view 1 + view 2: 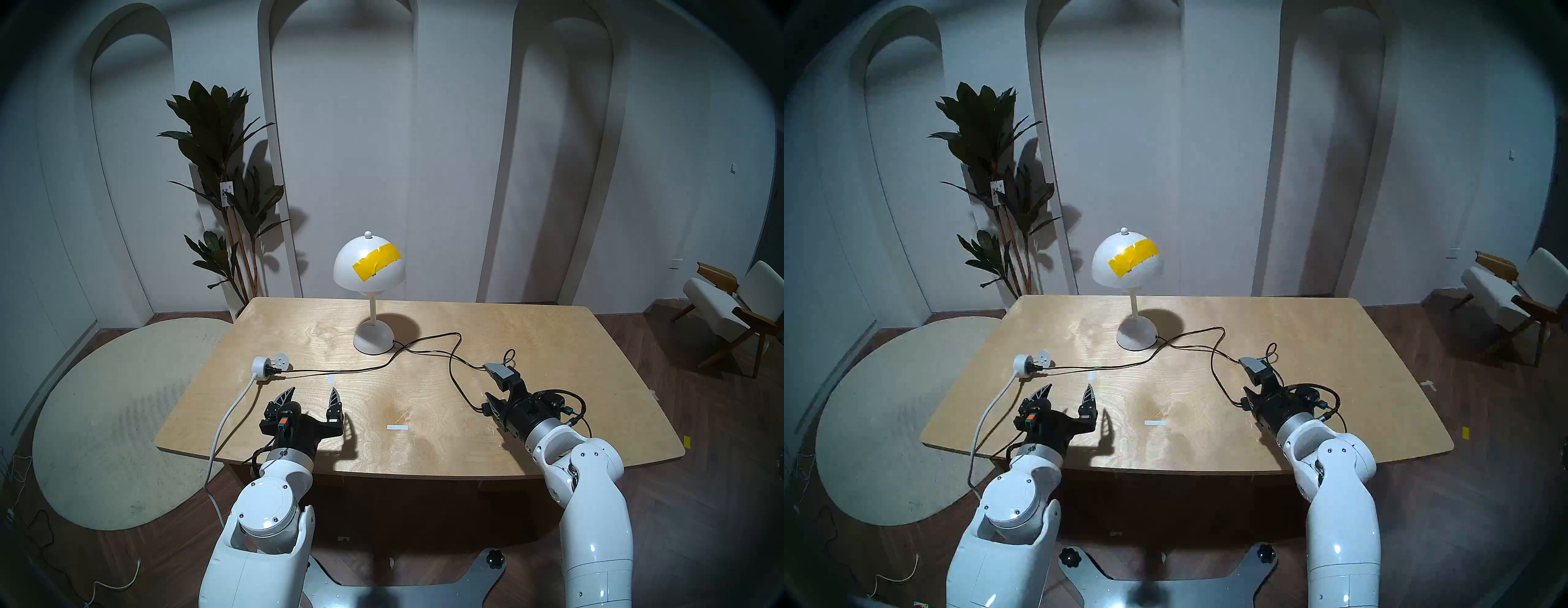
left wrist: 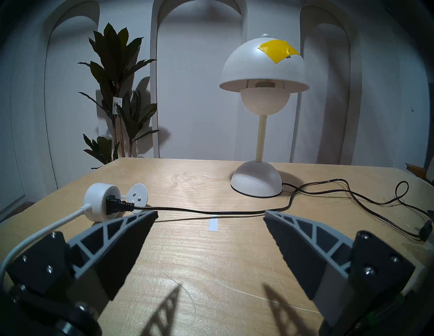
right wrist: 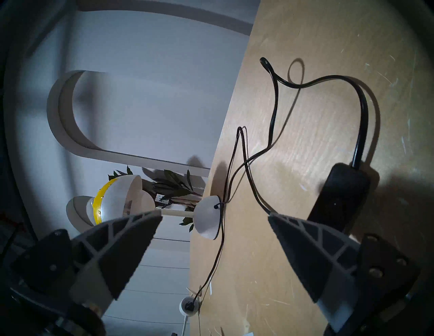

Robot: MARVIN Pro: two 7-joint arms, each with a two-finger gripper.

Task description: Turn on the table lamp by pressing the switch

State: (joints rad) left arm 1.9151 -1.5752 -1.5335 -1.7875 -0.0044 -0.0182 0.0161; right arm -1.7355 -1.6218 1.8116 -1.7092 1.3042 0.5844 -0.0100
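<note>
Lamp stands unlit at your table's far middle, its switch lying just beside your right gripper, whose jaws gape empty like the left gripper's.

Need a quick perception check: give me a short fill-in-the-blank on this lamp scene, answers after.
1. The tape on the table lamp shade is ____.
2. The black plug sits in the round ____ socket adapter.
3. The switch lies beside the ____ gripper.
4. The left gripper is ____.

Answers: yellow; white; right; open
</note>
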